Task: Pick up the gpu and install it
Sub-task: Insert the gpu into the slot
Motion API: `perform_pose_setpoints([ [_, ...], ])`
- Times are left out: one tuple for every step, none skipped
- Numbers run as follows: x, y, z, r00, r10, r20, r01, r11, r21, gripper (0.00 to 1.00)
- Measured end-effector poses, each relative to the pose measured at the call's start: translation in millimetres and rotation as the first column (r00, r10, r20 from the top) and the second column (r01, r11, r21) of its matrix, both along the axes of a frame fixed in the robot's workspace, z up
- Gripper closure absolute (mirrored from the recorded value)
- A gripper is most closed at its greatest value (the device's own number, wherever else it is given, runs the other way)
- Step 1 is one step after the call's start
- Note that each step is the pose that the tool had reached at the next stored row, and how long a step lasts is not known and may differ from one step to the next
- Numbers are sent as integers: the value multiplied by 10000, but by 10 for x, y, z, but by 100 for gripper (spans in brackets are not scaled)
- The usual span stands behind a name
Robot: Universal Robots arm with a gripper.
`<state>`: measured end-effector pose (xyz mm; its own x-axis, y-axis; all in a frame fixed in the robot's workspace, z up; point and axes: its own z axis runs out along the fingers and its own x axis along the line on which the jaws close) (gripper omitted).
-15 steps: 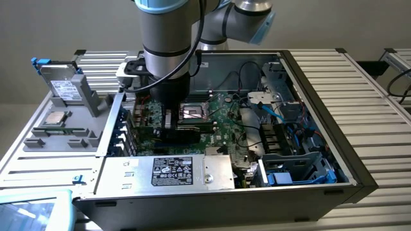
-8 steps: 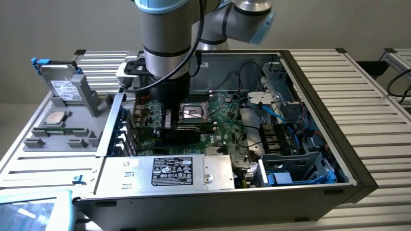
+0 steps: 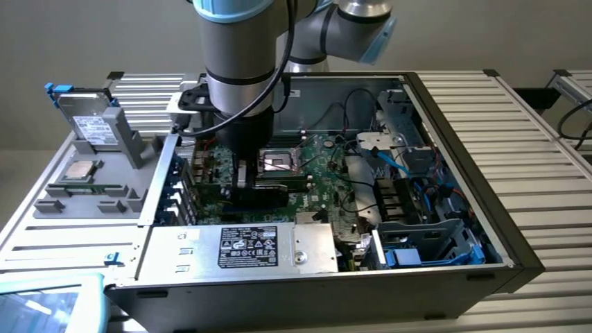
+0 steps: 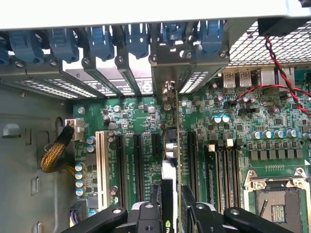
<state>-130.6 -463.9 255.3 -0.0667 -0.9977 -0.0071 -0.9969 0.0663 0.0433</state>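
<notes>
My gripper [image 3: 243, 182] reaches down into the open computer case and is shut on the gpu [image 3: 251, 191], a dark card held upright over the large green motherboard [image 3: 319, 177]. In the wrist view the gpu [image 4: 169, 167] is seen edge-on between my two black fingers [image 4: 148, 216], with the gripper [image 4: 170, 213] straddling it. Its thin silver bracket [image 4: 167, 92] points at the rear slot openings with blue latches [image 4: 136, 41]. The card stands in line with a black expansion slot [image 4: 190, 160]; whether it is seated in it I cannot tell.
A silver white-labelled drive [image 3: 93, 128] and a chip [image 3: 82, 170] rest on the grey tray at the exterior view's left. The power supply [image 3: 268, 250] lies at the case rear. The CPU socket [image 3: 277, 163], red wires [image 4: 272, 87] and a yellow cable bundle [image 4: 54, 153] are close by.
</notes>
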Motion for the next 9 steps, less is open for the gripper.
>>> perform_pose_setpoints([
  [0,3,0,10000,-21,-8,21,10000,-2,73],
  [1,8,1,10000,-45,-20,45,10000,-4,73],
  [1,15,1,10000,-69,-34,69,10000,-5,73],
  [1,19,0,9999,-87,-51,87,10000,-2,73],
  [0,20,0,9999,-93,-59,93,10000,-1,73],
  [0,20,0,9999,-95,-65,95,10000,-1,73],
  [0,21,-1,9999,-97,-70,97,10000,0,73],
  [1,21,-1,9999,-97,-86,97,10000,-1,73],
  [5,21,-3,9999,-96,-110,96,10000,0,73],
])
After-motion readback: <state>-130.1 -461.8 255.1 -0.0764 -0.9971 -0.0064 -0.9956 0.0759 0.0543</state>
